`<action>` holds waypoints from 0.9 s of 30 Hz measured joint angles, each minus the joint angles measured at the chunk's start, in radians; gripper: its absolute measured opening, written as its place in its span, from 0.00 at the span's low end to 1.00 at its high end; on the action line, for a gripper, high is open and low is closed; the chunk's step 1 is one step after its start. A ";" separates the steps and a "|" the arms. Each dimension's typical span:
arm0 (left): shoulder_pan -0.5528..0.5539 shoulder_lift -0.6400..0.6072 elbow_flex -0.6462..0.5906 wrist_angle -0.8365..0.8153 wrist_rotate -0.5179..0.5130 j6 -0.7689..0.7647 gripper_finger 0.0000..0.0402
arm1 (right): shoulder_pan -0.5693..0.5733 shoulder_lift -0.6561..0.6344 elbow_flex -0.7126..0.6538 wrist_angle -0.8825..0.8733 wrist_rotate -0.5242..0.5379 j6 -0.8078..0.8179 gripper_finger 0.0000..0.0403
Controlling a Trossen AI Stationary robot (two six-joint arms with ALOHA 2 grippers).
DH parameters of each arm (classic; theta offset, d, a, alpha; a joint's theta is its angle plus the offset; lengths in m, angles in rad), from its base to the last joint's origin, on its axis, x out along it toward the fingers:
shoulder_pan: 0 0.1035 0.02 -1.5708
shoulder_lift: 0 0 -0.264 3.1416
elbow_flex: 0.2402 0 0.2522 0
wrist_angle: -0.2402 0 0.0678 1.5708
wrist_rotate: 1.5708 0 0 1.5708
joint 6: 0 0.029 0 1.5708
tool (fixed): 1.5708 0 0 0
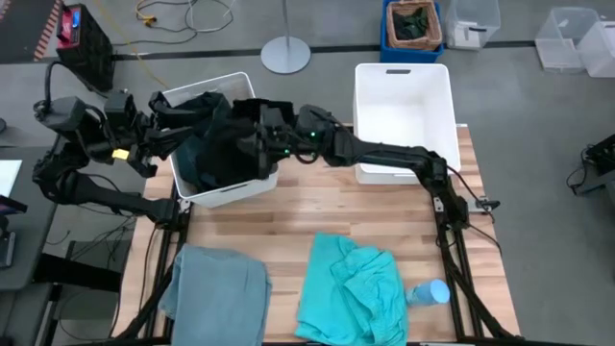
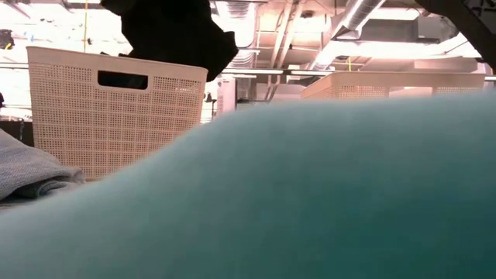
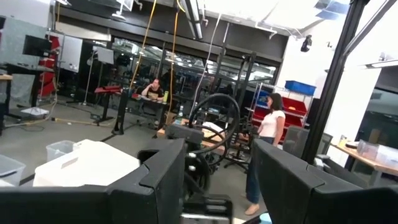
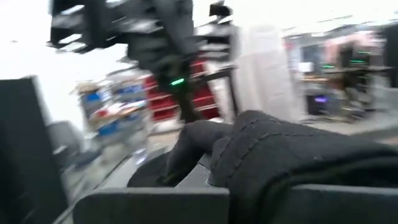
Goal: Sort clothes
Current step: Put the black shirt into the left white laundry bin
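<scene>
Wooden slat table [image 1: 288, 216] on a grey workshop floor, 2 white bins at the back edge. Left bin [image 1: 183, 187] holds the dark teal-green garment [image 1: 197, 159]; right bin [image 1: 404, 106] shows only bare white inside. Right gripper [image 1: 252, 130] reaches across over the left bin w/ the black garment [image 1: 226, 120] draped over it, fingers pinching the cloth. Left gripper [image 1: 159, 135] sits at that bin's outer rim, fingers [image 3: 155, 186] spread, nothing between. Grey-blue garment [image 1: 216, 288] lies at front left, turquoise garment [image 1: 351, 284] front centre, well apart from the bins.
</scene>
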 joint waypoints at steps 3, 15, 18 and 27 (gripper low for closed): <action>0.000 0.006 0.000 0.002 0.000 0.006 0.45 | 0.001 0.022 0.003 0.001 -0.082 -0.048 0.01; 0.000 0.019 0.000 0.000 -0.002 -0.012 0.45 | -0.001 0.204 0.044 -0.003 0.082 -0.046 0.01; 0.000 0.018 0.000 0.000 -0.002 -0.013 0.45 | -0.008 0.262 0.140 -0.012 0.086 -0.027 0.01; 0.000 0.019 0.000 -0.016 -0.002 -0.010 0.45 | -0.034 0.291 0.183 -0.086 0.103 -0.003 0.01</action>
